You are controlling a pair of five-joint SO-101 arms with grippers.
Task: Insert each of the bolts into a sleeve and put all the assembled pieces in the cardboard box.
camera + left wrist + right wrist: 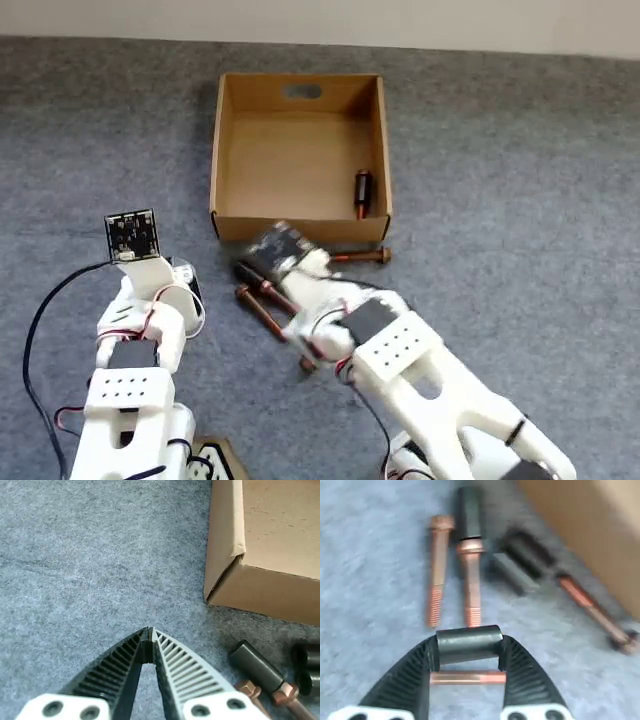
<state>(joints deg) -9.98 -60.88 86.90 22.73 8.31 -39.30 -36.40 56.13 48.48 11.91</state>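
Right gripper point(469, 644) clamps dark sleeve point(468, 650), copper bolt point(467, 678) just beneath.
Loose bolts point(439, 570) lie near the cardboard box point(216, 150); left gripper point(150, 632) pinched together.

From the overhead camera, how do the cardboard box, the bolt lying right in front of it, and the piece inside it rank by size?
1. Cardboard box, by far the largest.
2 and 3. The bolt looks longer, the sleeved piece thicker; too close to rank.
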